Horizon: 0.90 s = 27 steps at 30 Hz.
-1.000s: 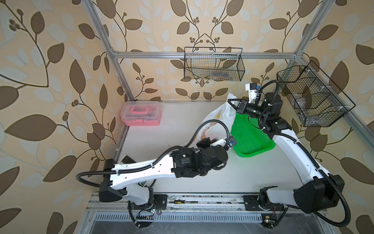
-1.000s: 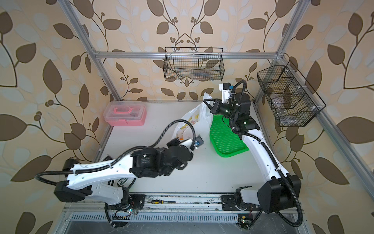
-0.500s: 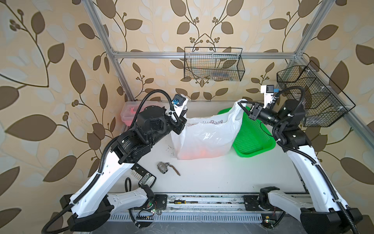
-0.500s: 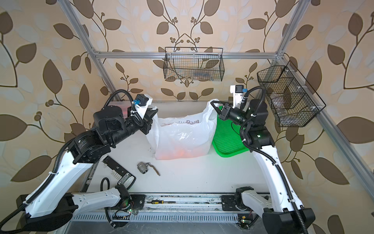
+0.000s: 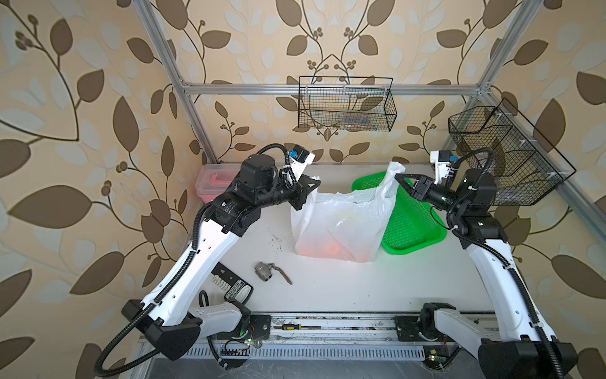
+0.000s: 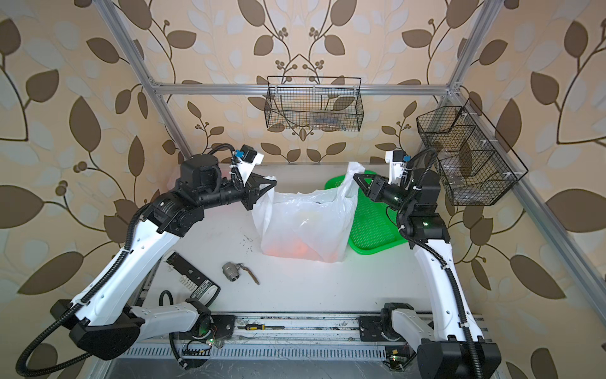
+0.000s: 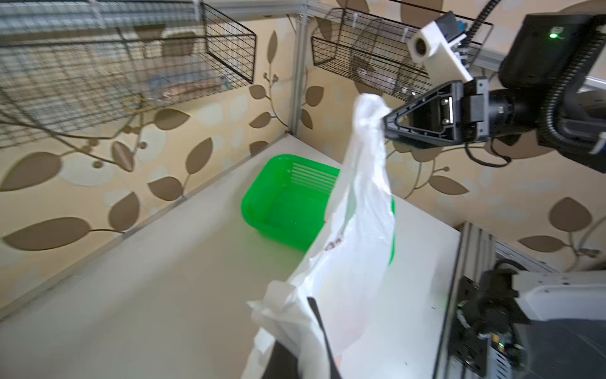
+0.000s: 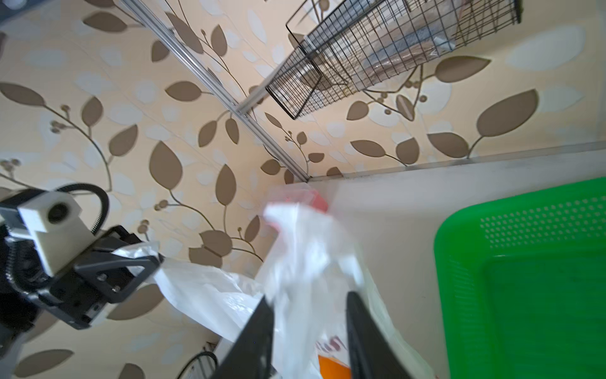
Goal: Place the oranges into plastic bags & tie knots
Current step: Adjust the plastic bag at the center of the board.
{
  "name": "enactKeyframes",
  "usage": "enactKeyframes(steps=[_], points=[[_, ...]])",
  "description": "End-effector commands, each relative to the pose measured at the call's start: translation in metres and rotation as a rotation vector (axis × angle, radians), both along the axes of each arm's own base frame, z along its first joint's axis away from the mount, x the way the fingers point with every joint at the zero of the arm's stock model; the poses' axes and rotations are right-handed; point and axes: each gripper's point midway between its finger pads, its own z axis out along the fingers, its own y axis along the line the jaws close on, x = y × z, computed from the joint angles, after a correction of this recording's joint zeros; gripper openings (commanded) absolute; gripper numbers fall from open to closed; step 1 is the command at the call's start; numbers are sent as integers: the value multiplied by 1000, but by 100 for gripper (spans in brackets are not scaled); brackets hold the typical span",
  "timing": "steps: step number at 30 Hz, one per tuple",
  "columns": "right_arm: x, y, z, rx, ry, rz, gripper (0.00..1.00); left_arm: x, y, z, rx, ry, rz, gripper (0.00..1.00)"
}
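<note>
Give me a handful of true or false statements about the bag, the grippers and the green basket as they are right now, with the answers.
1. The left gripper is shut on a handle of the white bag. True.
2. The green basket holds the fruit. False: no fruit shows in it; the oranges glow through the bag's bottom.
3. The bag's handles are tied in a knot. False: they stand apart and untied, one in the left gripper, the other between the open fingers of the right gripper.
4. A metal valve lies on the table, apart from the bag. True.
</note>
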Motion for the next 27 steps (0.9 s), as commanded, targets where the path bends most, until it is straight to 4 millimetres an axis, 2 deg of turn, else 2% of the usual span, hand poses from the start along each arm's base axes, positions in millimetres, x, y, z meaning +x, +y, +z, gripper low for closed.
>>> enactKeyframes(steps=[1, 3, 5, 7, 9, 11, 15, 16, 19, 23, 27], points=[[-32, -16, 27, -163, -98, -89, 60, -24, -14, 31, -99, -24, -169, 0], [-50, -24, 36, -222, -132, -147, 66, -29, -16, 32, -113, -29, -205, 0], [-71, -18, 51, -221, -220, -122, 70, -31, -18, 34, -127, -38, -232, 0], [-95, 8, 70, -129, -347, 31, 72, -34, -20, 39, -149, -44, -268, 0], [-113, 34, 80, -21, -446, 191, 74, -36, -21, 42, -169, -48, -298, 0], [-122, 61, 73, -14, -508, 308, 77, -37, -22, 43, -179, -51, -323, 0], [-133, 132, 37, -196, -571, 491, 86, -44, -24, 43, -191, -61, -385, 0], [-134, 148, 31, -226, -594, 529, 87, -46, -24, 43, -196, -63, -407, 0], [-125, 179, 22, -255, -625, 596, 92, -51, -25, 42, -201, -69, -445, 0], [-100, 198, 13, -265, -612, 621, 93, -56, -27, 39, -207, -87, -490, 0], [-89, 216, 13, -223, -626, 672, 94, -60, -27, 38, -202, -101, -516, 0]])
